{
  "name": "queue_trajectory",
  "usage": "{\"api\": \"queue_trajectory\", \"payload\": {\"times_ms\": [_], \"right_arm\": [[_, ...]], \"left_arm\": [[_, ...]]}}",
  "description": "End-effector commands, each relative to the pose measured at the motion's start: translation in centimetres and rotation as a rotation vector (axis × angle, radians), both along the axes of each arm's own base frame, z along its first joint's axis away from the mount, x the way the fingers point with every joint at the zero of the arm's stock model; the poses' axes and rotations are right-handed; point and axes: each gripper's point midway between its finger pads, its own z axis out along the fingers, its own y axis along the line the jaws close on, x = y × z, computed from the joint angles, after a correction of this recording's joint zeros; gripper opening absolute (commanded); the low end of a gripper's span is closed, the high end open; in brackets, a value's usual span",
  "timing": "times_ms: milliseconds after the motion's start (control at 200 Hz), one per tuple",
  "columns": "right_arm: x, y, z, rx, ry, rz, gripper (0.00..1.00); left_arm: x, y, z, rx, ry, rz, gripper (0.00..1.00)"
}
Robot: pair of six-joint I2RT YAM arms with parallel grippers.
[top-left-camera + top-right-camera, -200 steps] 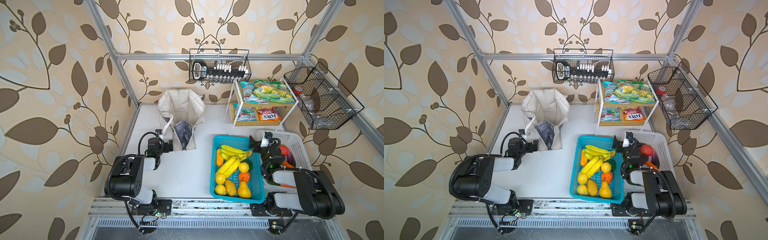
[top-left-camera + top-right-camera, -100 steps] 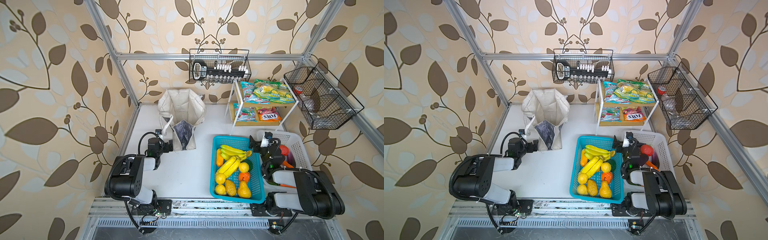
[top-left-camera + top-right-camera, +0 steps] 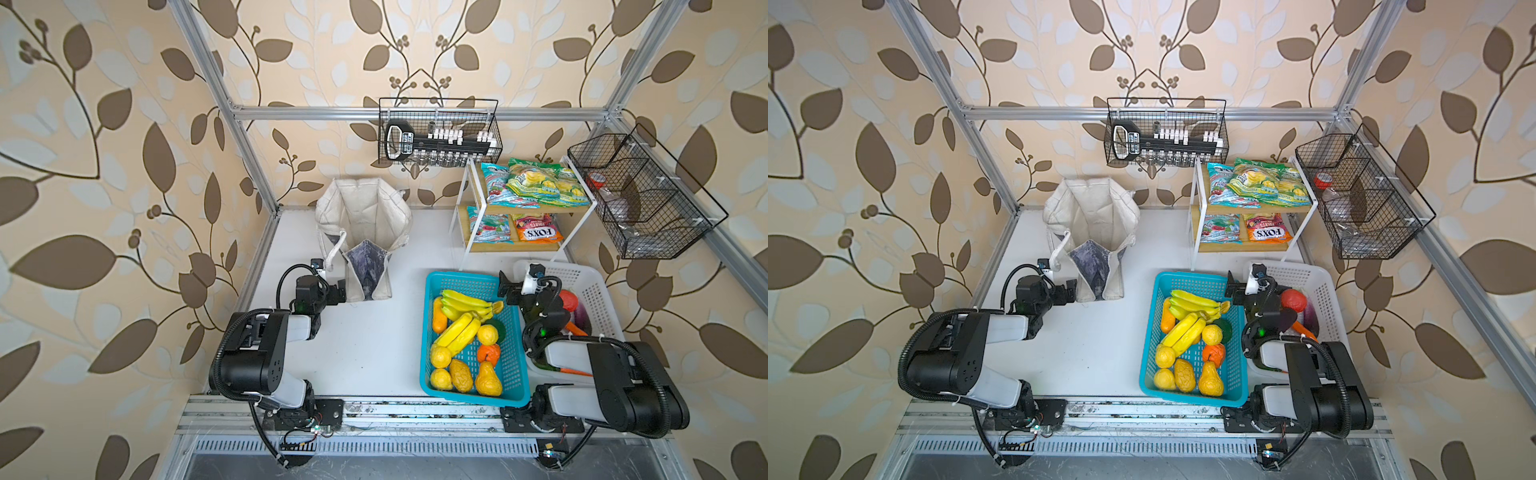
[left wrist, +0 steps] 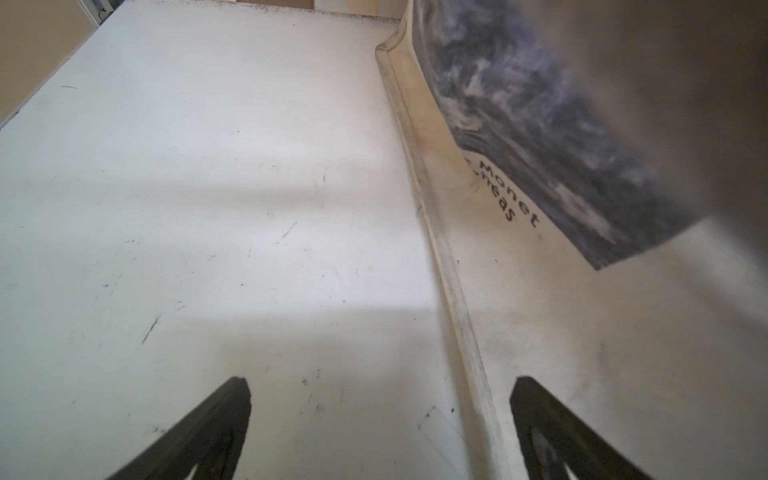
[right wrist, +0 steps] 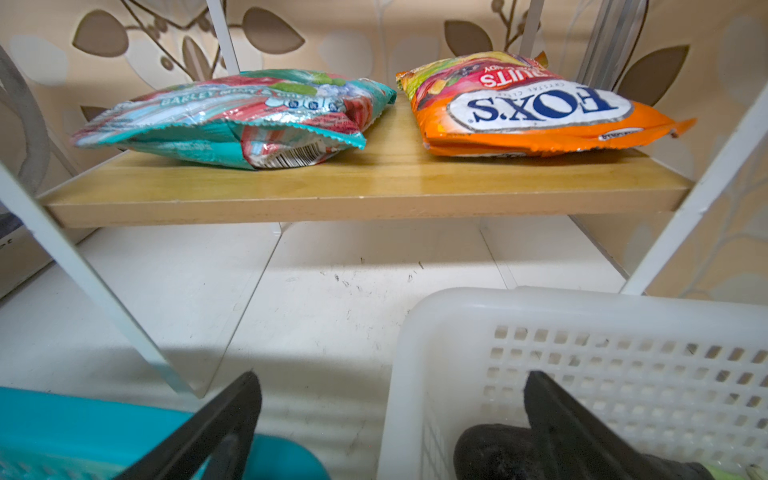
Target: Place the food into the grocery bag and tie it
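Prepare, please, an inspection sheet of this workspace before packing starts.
Surface: white table, scuffed.
Job's things: grocery bag stands open at the back; banana bunch and lemon in the teal basket; snack packets on the shelf.
Clutter: white basket holds vegetables, partly hidden by the right arm.
Grippers: left gripper open, empty, beside the bag's lower edge; right gripper open, empty, between the two baskets.
Cables: black cable loops near the left gripper; no snag seen.
Surroundings: aluminium frame, wire baskets, leaf wallpaper.

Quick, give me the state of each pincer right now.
Left pincer: open, holding nothing.
Right pincer: open, holding nothing.
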Motion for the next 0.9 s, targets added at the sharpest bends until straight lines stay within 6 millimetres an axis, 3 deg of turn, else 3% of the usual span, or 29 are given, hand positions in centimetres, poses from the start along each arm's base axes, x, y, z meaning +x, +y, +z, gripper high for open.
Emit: {"api": "queue_trajectory", "payload": {"times_ms": [0,195,300,320,530,585,675,790,895], "right_arm": [[-0.2,0.1,-1.4,-0.009,0.053,0.01,1.0],[-0.3,0.1,-1.2,-0.011,0.045,0.01,1.0],[-0.8,-0.3,-0.1,-0.008,0.014,-0.014,1.0],[-0.9,-0.3,0.2,-0.009,0.008,-0.014,1.0],[-2.4,-1.5,3.8,0.061,0.003,-0.106,1.0],[-2.9,-2.4,4.9,0.127,-0.006,-0.158,1.0],[-4.3,-4.5,4.8,0.322,0.002,-0.295,1.0],[-4.0,-3.2,5.6,0.446,-0.006,-0.167,1.0],[-3.3,-0.7,7.1,0.476,0.013,-0.024,1.0]], "left_arm": [[1.0,0.0,1.6,0.005,-0.057,-0.021,0.99],[0.9,0.1,1.8,0.005,-0.066,-0.011,0.99],[0.1,0.7,2.4,0.008,-0.101,0.028,0.99],[-0.1,0.8,3.5,0.008,-0.14,0.032,0.99],[-3.4,2.7,8.0,-0.037,-0.215,0.179,0.99],[-4.4,3.6,9.1,-0.067,-0.225,0.248,0.99],[-6.3,4.7,10.2,-0.151,-0.27,0.352,0.99],[-9.7,8.0,11.8,-0.408,-0.286,0.688,0.99],[-10.7,6.8,16.7,-0.433,-0.311,0.604,0.99]]}}
